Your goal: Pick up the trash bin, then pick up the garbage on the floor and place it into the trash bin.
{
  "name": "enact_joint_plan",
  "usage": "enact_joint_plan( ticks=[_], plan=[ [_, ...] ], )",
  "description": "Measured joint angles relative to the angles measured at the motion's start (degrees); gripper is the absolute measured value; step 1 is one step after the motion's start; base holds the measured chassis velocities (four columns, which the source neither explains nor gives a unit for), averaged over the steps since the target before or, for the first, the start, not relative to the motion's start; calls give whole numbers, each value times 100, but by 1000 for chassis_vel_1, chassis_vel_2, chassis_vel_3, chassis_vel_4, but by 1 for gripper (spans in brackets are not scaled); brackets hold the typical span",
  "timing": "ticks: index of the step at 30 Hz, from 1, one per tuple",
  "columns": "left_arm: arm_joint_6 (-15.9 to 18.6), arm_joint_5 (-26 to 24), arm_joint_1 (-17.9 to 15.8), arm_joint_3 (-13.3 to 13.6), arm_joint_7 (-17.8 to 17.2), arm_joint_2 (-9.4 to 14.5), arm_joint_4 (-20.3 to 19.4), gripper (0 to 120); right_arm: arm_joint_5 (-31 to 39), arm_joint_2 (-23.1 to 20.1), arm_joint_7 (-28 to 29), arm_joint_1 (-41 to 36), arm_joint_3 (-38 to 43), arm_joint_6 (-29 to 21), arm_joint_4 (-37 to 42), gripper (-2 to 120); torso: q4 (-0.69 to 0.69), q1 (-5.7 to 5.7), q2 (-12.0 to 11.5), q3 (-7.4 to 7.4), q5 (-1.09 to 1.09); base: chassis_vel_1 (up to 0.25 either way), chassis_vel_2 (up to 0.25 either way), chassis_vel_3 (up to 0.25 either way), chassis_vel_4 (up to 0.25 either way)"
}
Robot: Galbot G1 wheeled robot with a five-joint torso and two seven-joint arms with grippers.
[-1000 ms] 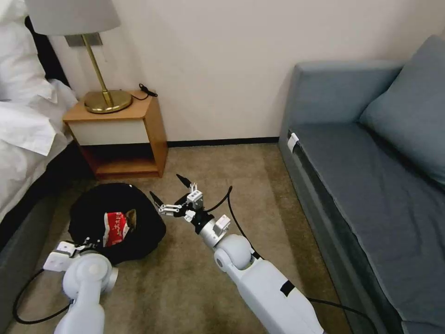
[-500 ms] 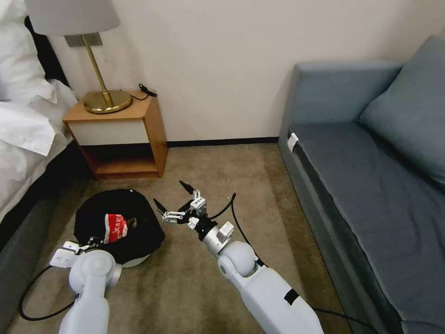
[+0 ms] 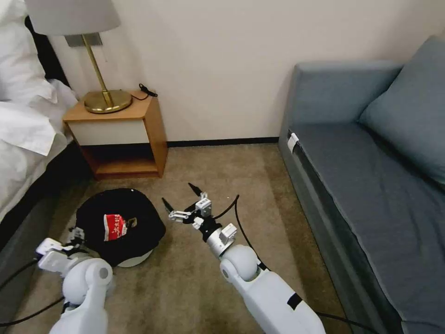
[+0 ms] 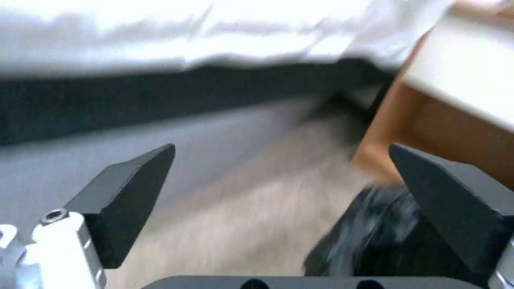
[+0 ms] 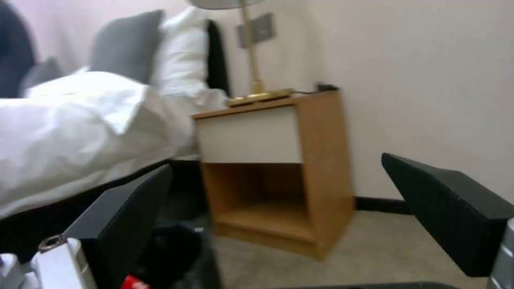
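The bin [image 3: 119,226] is set on the carpet with a red carton [image 3: 115,227] inside. Both the left gripper [image 4: 278,200] and right gripper [image 3: 181,203] are spread wide and empty; they should be lifted away without the liner being snagged.

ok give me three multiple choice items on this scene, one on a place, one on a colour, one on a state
1. Where does the trash bin stand?
A. on the sofa
B. on the carpet in front of the nightstand
C. on the bed

2. What colours is the carton inside the bin?
A. red and white
B. blue and yellow
C. plain green

3. How are the right gripper fingers set?
A. shut on a bottle
B. shut on the bin's rim
C. open, holding nothing

Answers:
1 B, the head view shows the bin on the carpet just before the nightstand.
2 A, a red and white piece lies against the black liner.
3 C, the fingers spread apart over bare carpet beside the bin; the left gripper sits by the bin's near rim, also open.
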Motion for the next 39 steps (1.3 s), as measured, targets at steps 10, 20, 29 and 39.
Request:
enact_joint_plan(
  ticks=[10, 20, 29, 39],
  plan=[
    [-1262, 2455, 843, 107, 2187, 217, -229, 100, -106, -47, 667, -546, 650, -515, 529, 100, 1, 0, 0, 0, 0, 0, 0, 0, 0],
    [-1663, 3353, 1351, 374, 2428, 66, -352, 100, -465, -178, 651, -1475, 1275, -503, 1123, 100, 0, 0, 0, 0, 1, 0, 0, 0, 0],
    [-1743, 3529, 1600, 624, 2422, -117, -517, 100, -647, -45, 540, -1981, 1508, -350, 1508, 100, 0, 0, 0, 0, 0, 0, 0, 0, 0],
    [-1751, 3532, 1607, 650, 2391, -132, -528, 100, -696, -9, 533, -2036, 1570, -342, 1585, 100, 0, 0, 0, 0, 0, 0, 0, 0, 0]
  ],
)
